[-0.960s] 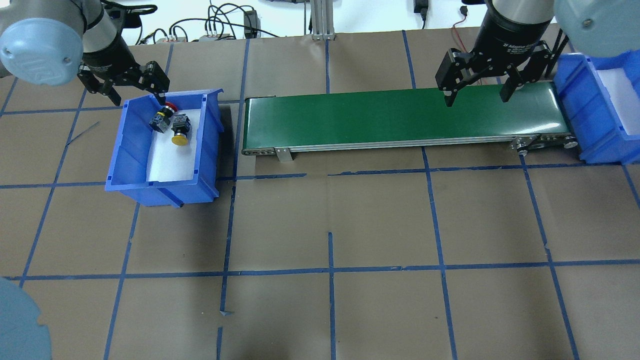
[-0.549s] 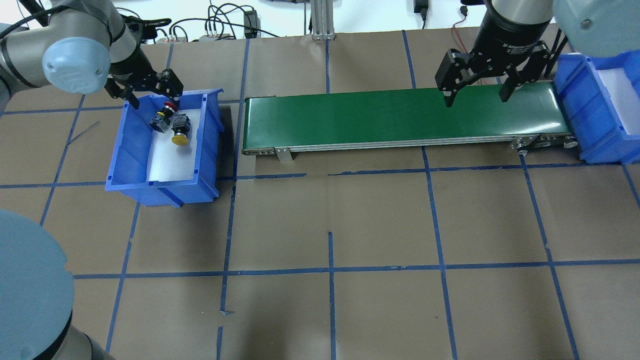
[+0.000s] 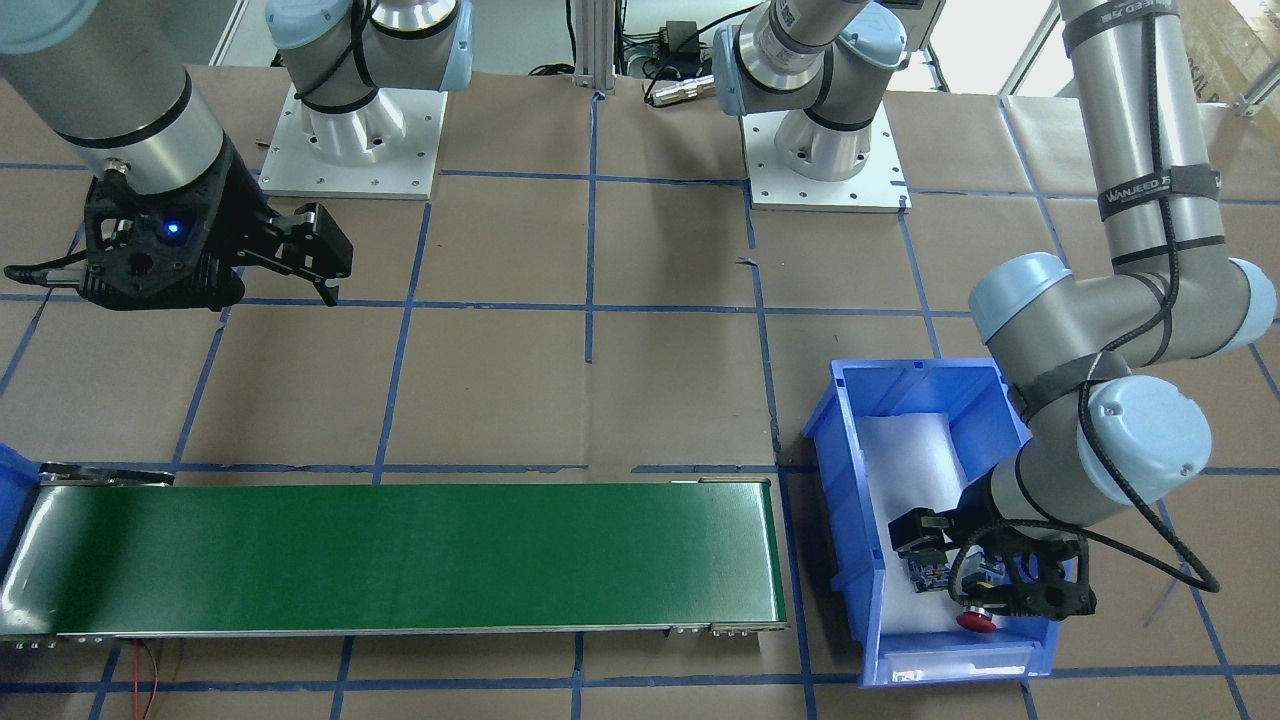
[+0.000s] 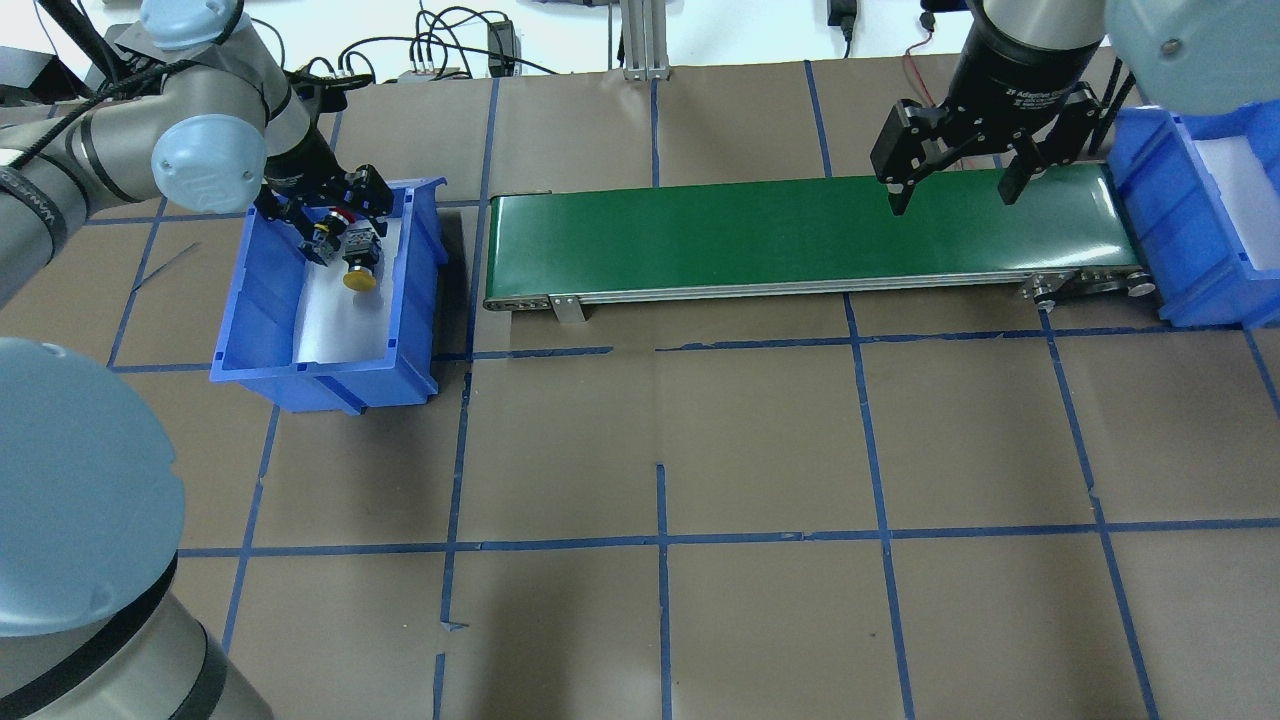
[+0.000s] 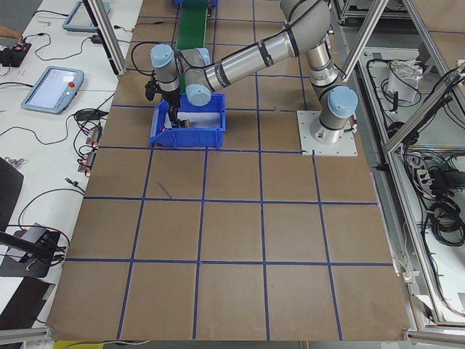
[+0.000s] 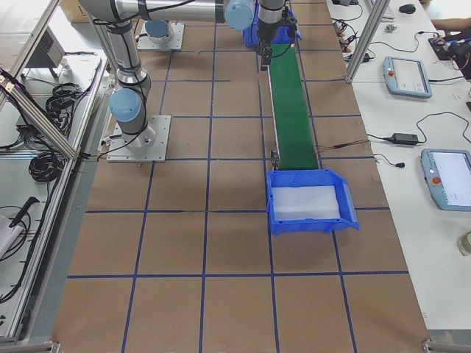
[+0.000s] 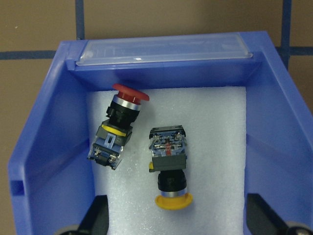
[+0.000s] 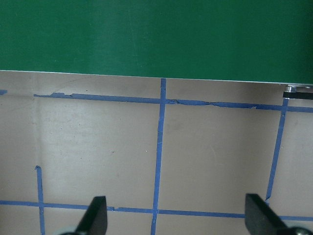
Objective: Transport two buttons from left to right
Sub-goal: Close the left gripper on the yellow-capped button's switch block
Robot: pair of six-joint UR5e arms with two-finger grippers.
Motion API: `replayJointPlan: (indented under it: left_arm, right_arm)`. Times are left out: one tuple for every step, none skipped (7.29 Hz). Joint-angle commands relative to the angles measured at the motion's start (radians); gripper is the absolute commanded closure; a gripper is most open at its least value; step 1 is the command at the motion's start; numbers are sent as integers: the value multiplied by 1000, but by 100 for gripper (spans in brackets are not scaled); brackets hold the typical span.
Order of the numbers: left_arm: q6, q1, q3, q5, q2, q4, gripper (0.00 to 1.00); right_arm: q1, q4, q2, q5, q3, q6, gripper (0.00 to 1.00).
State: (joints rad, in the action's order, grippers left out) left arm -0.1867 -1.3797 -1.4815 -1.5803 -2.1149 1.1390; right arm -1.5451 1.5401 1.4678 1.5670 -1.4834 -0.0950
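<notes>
Black fingers of the left end effector (image 4: pixel 333 212) hang spread wide over the blue bin (image 7: pixel 274 122), gripping nothing. Only the left wrist view shows plainly the red button (image 7: pixel 120 127) and yellow button (image 7: pixel 168 166) lying just apart on white foam. The right end effector (image 4: pixel 953 197) hangs parted and empty by the green belt (image 4: pixel 750 230) above the bench (image 4: pixel 660 450).

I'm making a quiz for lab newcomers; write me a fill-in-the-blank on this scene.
The red button and the yellow button lie in a ____ bin. The cap nearer the bin's clear label strip is ____. The left end effector above them is ____, gripping neither. The conveyor belt is ____.
Missing words: blue, red, open, green.
</notes>
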Motion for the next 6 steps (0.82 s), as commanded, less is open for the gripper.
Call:
replayJointPlan:
  left_arm:
    - [0,1,-6,-1,-16,-1,2]
    - [0,1,-10,-1,-25,-1,2]
    - [0,1,-5,0,-36,-1,3]
    - [0,1,-3,-1,-37,-1,4]
    - [1,1,-6,-1,-37,-2,5]
    - [3,1,-13,-3,-37,-2,10]
  right_arm:
    - [0,0,0,1,0,-2,0]
    - [0,0,2,1,0,-2,0]
    - [0,0,2,1,0,-2,0]
    - [0,0,2,1,0,-2,0]
    - [0,0,3,1,0,-2,0]
    - [0,1,2,-1,2,-2,0]
